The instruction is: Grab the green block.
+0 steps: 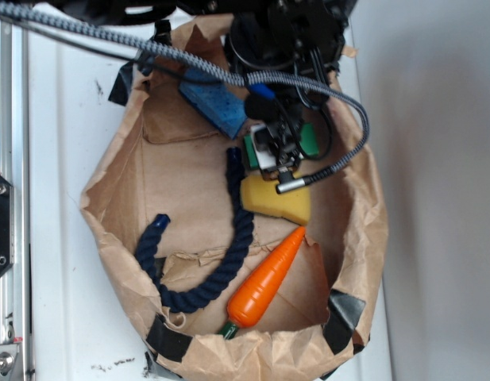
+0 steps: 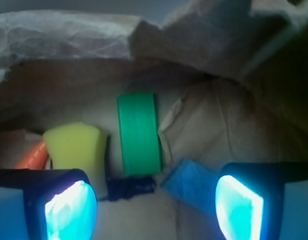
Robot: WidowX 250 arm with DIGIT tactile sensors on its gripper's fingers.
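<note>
The claw (image 2: 154, 200) hangs wide open and holds nothing — its two lit pads (image 2: 70, 210) sit at the bottom corners of the wrist view, with the green block (image 2: 139, 134) lying flat on the brown paper floor of the paper bag (image 1: 117, 202), centred in the gap but further ahead. This looks like the approach step: the yellow sponge (image 2: 78, 146) sits just beside the block on one side and the blue sponge (image 2: 189, 181) near the other. The next move calls for advancing and lowering until the pads straddle the block alone — then closing.
</note>
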